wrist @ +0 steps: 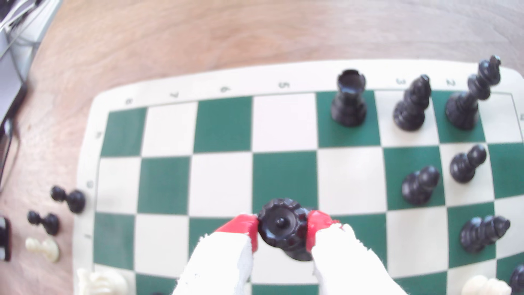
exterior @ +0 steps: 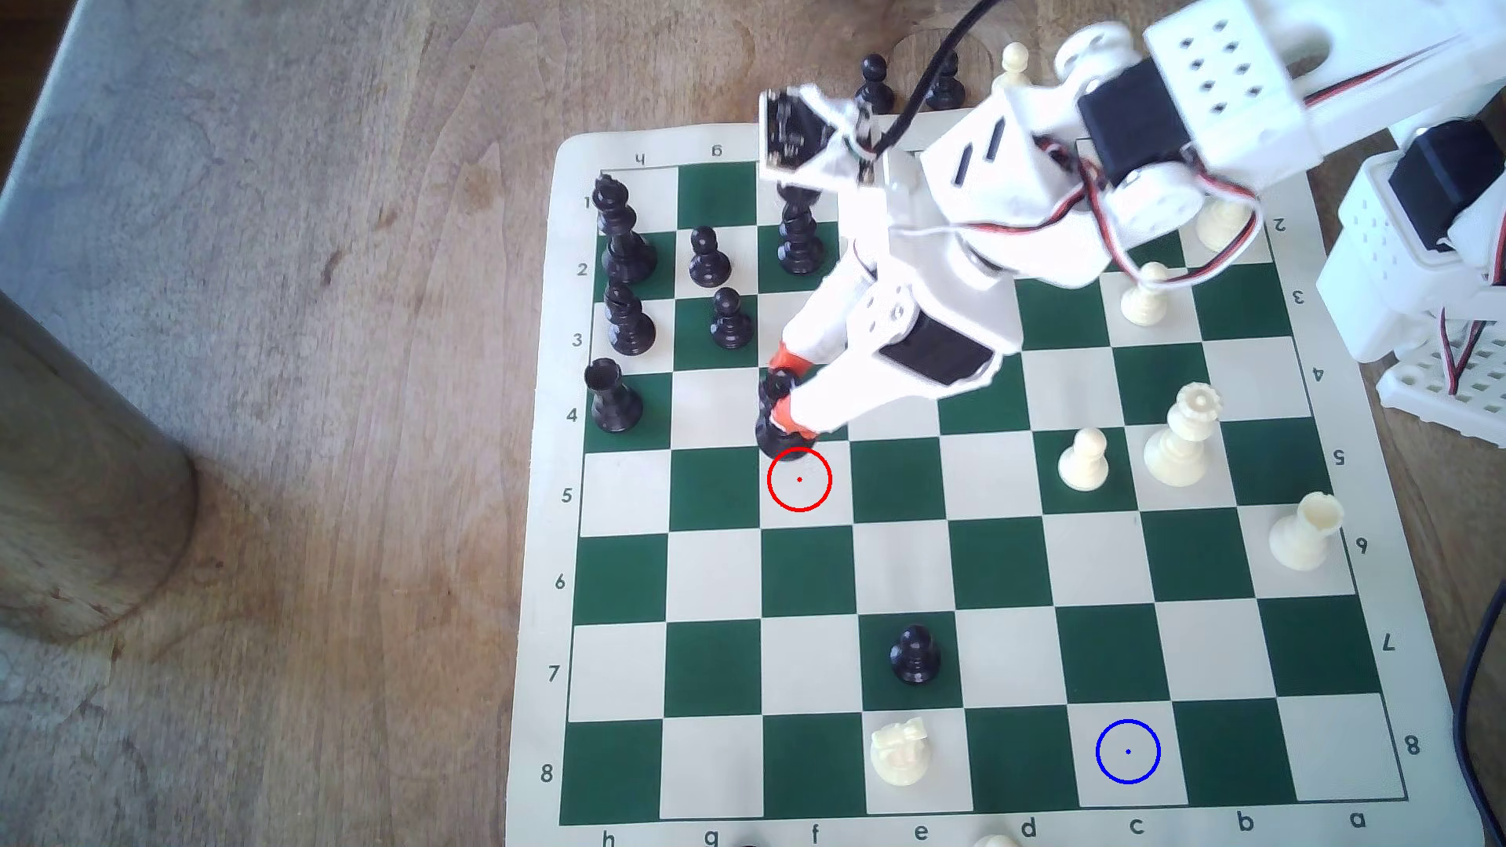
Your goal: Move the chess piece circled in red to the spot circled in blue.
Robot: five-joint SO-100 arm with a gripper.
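End effector (wrist: 283, 229) clamped on black queen (wrist: 283, 224) at coronet. Risk: slipping or tilting, clipping black pawn (exterior: 914, 653) toward blue-ringed square (exterior: 1128, 751).

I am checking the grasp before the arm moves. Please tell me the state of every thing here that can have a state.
gripper: shut on the black queen, one red pad on each side of its head.
black queen: upright, gripped; whether the base touches the board, cannot tell.
blue-ringed square: vacant.
red-ringed square: bare inside the ring.
black rook: upright, untouched.
white knight: standing on row 8.
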